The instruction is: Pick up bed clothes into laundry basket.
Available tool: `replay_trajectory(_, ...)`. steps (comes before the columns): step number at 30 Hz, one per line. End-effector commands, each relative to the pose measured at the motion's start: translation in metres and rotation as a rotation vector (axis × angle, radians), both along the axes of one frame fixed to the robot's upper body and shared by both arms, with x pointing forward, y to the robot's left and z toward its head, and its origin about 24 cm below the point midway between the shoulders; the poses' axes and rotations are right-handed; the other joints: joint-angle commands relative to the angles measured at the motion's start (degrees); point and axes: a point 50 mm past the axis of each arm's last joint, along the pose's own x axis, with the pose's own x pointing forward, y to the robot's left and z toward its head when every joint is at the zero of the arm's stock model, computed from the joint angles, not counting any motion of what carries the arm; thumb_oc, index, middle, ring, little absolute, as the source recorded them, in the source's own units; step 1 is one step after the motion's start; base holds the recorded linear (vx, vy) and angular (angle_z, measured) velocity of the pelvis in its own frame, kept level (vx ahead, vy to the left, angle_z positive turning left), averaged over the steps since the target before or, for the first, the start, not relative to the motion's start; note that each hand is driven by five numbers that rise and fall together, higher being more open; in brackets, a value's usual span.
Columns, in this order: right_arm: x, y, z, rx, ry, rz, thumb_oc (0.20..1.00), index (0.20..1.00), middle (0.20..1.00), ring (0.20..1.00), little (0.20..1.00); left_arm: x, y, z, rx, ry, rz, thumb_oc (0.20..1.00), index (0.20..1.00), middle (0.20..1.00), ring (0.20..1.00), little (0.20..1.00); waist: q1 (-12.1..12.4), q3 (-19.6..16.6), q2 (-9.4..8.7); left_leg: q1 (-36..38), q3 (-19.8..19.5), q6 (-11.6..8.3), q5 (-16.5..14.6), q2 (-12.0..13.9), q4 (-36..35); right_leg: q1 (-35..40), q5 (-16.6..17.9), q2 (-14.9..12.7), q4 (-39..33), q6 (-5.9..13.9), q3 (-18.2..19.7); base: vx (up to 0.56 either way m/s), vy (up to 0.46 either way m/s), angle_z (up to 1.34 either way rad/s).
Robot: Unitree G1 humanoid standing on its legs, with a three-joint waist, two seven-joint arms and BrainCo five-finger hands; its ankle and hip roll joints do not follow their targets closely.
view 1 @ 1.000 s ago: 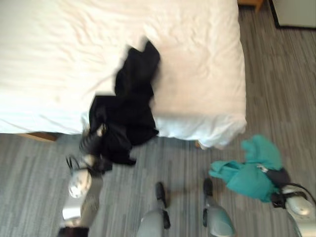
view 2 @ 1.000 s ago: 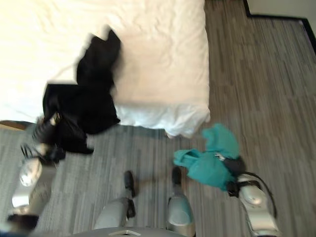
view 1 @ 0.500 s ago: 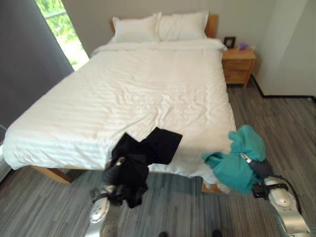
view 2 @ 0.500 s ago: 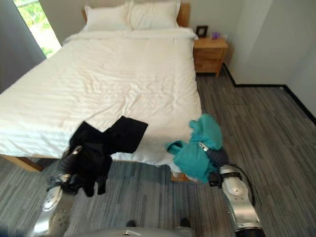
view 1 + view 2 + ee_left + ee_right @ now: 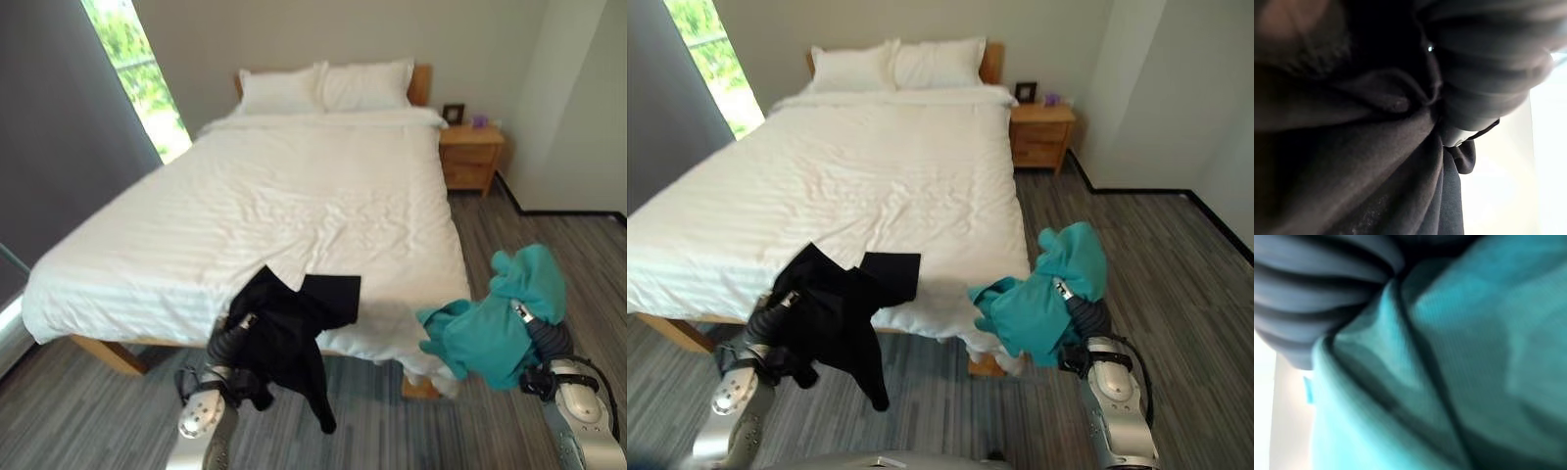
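Left hand [image 5: 227, 340] at the bed's [image 5: 294, 196] near edge, buried in black garment [image 5: 289, 333]; the garment drapes over the hand, one end lying on the bed corner, one hanging toward the floor [image 5: 78, 411]; fingers hidden in cloth, cannot tell if curled or loose; right hand [image 5: 549, 341] raised just off the bed's right corner, wrapped in teal garment [image 5: 495, 328] bunched over it, clear of the floor; fingers covered, grip cannot tell; nightstand [image 5: 471, 157] beside the headboard, far right.
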Motion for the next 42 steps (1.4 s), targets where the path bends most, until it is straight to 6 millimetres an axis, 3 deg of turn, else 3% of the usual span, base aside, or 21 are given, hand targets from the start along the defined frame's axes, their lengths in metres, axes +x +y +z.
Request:
replay_trajectory(1,0.027,0.0,0.047,0.002,-0.273,-0.004,0.2,0.2,0.2,0.2,0.2,0.023,0.026,0.062,0.158,-0.286,0.076,0.2,0.2,0.2,0.2,0.2,-0.2,5.5,-3.32,7.9,1.7,-0.31,-2.8,1.3,1.4,4.5,-4.2,-0.9,3.8,-1.43,-1.1,-0.02,-0.138,-0.09)
replay_trajectory(3,0.023,-0.004,0.047,-0.004,-0.277,-0.02,0.2,0.2,0.2,0.2,0.2,0.022,0.029,0.066,0.141,-0.317,0.108,0.2,0.2,0.2,0.2,0.2,-0.9,5.9,-3.93,7.3,2.8,-1.11,-3.5,2.5,4.6,4.7,-4.2,-0.3,3.0,-1.84,-0.5,-0.05,-0.114,-0.33)
replay_trajectory(4,0.022,-0.006,0.044,0.003,-0.274,-0.024,0.2,0.2,0.2,0.2,0.2,0.017,0.033,0.07,0.123,-0.356,0.15,0.2,0.2,0.2,0.2,0.2,-0.3,7.3,-4.7,5.6,-1.7,-1.69,-2.3,2.7,10.0,3.4,-3.2,1.1,3.1,-2.69,3.8,-0.05,-0.064,-0.48)
replay_trajectory(6,0.022,-0.006,0.044,0.003,-0.274,-0.025,0.2,0.2,0.2,0.2,0.2,0.017,0.033,0.07,0.123,-0.355,0.15,0.2,0.2,0.2,0.2,0.2,-0.2,7.0,-4.61,5.4,-1.6,-1.74,-2.8,2.8,10.2,3.3,-3.5,1.2,3.1,-2.62,3.9,-0.02,-0.01,-0.93)
replay_trajectory(7,0.024,-0.007,0.046,0.017,-0.29,-0.023,0.2,0.2,0.2,0.2,0.2,0.014,0.032,0.074,0.112,-0.393,0.179,0.2,0.2,0.2,0.2,0.2,1.8,7.6,-5.53,3.9,-15.7,-0.7,-5.6,-3.2,11.3,0.6,-1.1,1.9,3.3,-2.12,9.8,-0.01,-0.001,-1.36)
replay_trajectory(9,0.026,-0.011,0.05,-0.002,-0.299,-0.018,0.2,0.2,0.2,0.2,0.2,0.01,0.035,0.071,0.127,-0.388,0.195,0.2,0.2,0.2,0.2,0.2,2.2,7.1,-5.27,3.3,-25.3,2.45,-9.6,-9.0,9.4,-2.3,1.0,3.8,2.8,-1.51,17.1,-0.02,0.115,-2.72)
replay_trajectory(11,0.024,-0.012,0.048,-0.009,-0.286,-0.02,0.2,0.2,0.2,0.2,0.2,0.011,0.034,0.071,0.128,-0.387,0.178,0.2,0.2,0.2,0.2,0.2,1.8,6.8,-4.96,4.0,-25.5,2.72,-9.1,-9.4,7.7,-3.0,0.7,4.2,2.8,-1.28,18.4,-0.03,0.152,-2.72)
replay_trajectory(13,0.018,-0.016,0.041,0.012,-0.268,-0.066,0.2,0.2,0.2,0.2,0.2,0.019,0.033,0.075,0.161,-0.389,0.145,0.2,0.2,0.2,0.2,0.2,-0.9,7.0,-4.63,5.6,-20.1,3.59,-7.7,-8.7,3.5,-6.0,4.5,3.8,1.3,1.26,20.6,-0.15,0.271,-1.1)
replay_trajectory(15,0.014,-0.012,0.031,0.056,-0.249,-0.074,0.2,0.2,0.2,0.2,0.2,0.019,0.035,0.08,0.211,-0.389,0.125,0.2,0.2,0.2,0.2,0.2,-1.5,7.5,-4.6,6.8,-16.4,4.28,-6.8,-8.7,1.2,-7.3,6.2,3.9,0.3,2.35,22.2,-0.16,0.219,-1.0)
replay_trajectory(17,0.011,-0.006,0.025,0.04,-0.212,-0.047,0.2,0.2,0.2,0.2,0.2,0.019,0.038,0.095,0.276,-0.427,0.11,0.2,0.2,0.2,0.2,0.2,-1.1,9.4,-4.5,6.7,-12.5,4.89,-6.5,-8.2,1.5,-9.8,6.4,3.3,3.1,2.76,17.8,-0.2,0.083,-2.29)
replay_trajectory(19,0.015,0.003,0.023,0.042,-0.204,-0.022,0.2,0.2,0.2,0.2,0.2,0.021,0.041,0.1,0.276,-0.448,0.134,0.2,0.2,0.2,0.2,0.2,1.2,10.4,-3.28,5.8,-8.1,4.83,-6.7,-6.2,3.2,-7.8,0.8,-0.6,8.6,-0.12,4.2,-0.23,0.062,-2.25)
replay_trajectory(21,0.013,0.007,0.016,0.06,-0.177,-0.009,0.2,0.2,0.2,0.2,0.2,0.02,0.041,0.094,0.229,-0.438,0.149,0.2,0.2,0.2,0.2,0.2,1.7,9.8,-2.97,5.6,-3.0,5.41,-5.7,-5.2,2.9,-4.9,-1.5,-2.3,14.7,-0.96,0.3,-0.3,0.081,-1.86)
replay_trajectory(23,0.015,0.007,0.02,0.063,-0.2,-0.03,0.2,0.2,0.2,0.2,0.2,0.018,0.041,0.093,0.22,-0.434,0.157,0.2,0.2,0.2,0.2,0.2,2.9,8.8,-3.01,5.3,0.0,5.46,-5.5,-5.0,2.7,-2.7,-1.3,-4.7,14.4,-0.65,-5.1,-0.18,0.023,-1.0)
replay_trajectory(24,0.02,0.011,0.022,0.064,-0.208,-0.011,0.2,0.2,0.2,0.2,0.2,0.015,0.042,0.09,0.222,-0.416,0.166,0.2,0.2,0.2,0.2,0.2,4.0,7.5,-3.83,5.3,3.0,4.99,-5.9,-5.3,2.3,0.5,-1.6,-5.5,9.3,0.21,-10.4,-0.09,-0.096,-1.34)
replay_trajectory(25,0.023,0.014,0.022,0.063,-0.199,0.011,0.2,0.2,0.2,0.2,0.2,0.011,0.045,0.088,0.226,-0.404,0.183,0.2,0.2,0.2,0.2,0.2,4.5,6.6,-4.72,5.3,5.2,4.55,-5.5,-5.1,1.5,1.2,-1.0,-4.7,4.9,0.54,-11.5,-0.01,-0.16,-1.54)
replay_trajectory(28,0.021,0.011,0.024,0.046,-0.193,0.021,0.2,0.2,0.2,0.2,0.2,0.008,0.045,0.084,0.192,-0.402,0.193,0.2,0.2,0.2,0.2,0.2,4.1,6.4,-4.93,6.0,6.2,3.98,-5.0,-4.0,1.3,1.2,-1.0,-1.9,2.3,-0.44,-7.8,0.02,-0.155,-1.12)
replay_trajectory(33,0.013,0.003,0.016,0.065,-0.157,-0.018,0.2,0.2,0.2,0.2,0.2,0.013,0.04,0.08,0.172,-0.381,0.16,0.2,0.2,0.2,0.2,0.2,3.3,6.7,-3.94,6.7,5.4,1.66,-3.6,-1.3,1.8,3.5,-3.5,0.7,2.1,-2.34,-8.2,0.05,-0.267,0.14)
replay_trajectory(36,0.015,0.003,0.019,0.069,-0.175,-0.021,0.2,0.2,0.2,0.2,0.2,0.014,0.041,0.081,0.165,-0.387,0.165,0.2,0.2,0.2,0.2,0.2,2.8,7.3,-3.99,5.9,4.9,0.33,-3.8,0.9,5.9,3.8,-4.9,2.2,3.1,-3.72,-8.0,0.04,-0.197,0.12)
replay_trajectory(40,0.014,-0.003,0.023,0.06,-0.192,-0.045,0.2,0.2,0.2,0.2,0.2,0.017,0.037,0.083,0.148,-0.397,0.141,0.2,0.2,0.2,0.2,0.2,3.2,9.3,-4.55,0.6,3.1,-1.03,-1.3,3.6,18.2,5.4,-6.4,3.4,3.9,-5.76,-8.2,0.02,-0.144,0.06)
replay_trajectory(41,0.015,-0.005,0.023,0.057,-0.192,-0.051,0.2,0.2,0.2,0.2,0.2,0.019,0.035,0.082,0.129,-0.401,0.135,0.2,0.2,0.2,0.2,0.2,4.0,10.1,-4.69,-1.6,-0.2,-0.87,0.3,2.7,21.9,5.9,-6.7,3.5,4.0,-6.26,-7.8,0.14,-0.138,0.13)
replay_trajectory(42,0.015,-0.007,0.025,0.063,-0.201,-0.064,0.2,0.2,0.2,0.2,0.2,0.02,0.033,0.081,0.114,-0.401,0.129,0.2,0.2,0.2,0.2,0.2,5.3,11.1,-5.22,-6.5,-4.3,-0.14,-1.3,-1.0,23.1,7.4,-7.3,3.0,3.4,-6.24,-6.9,0.11,-0.077,0.04)
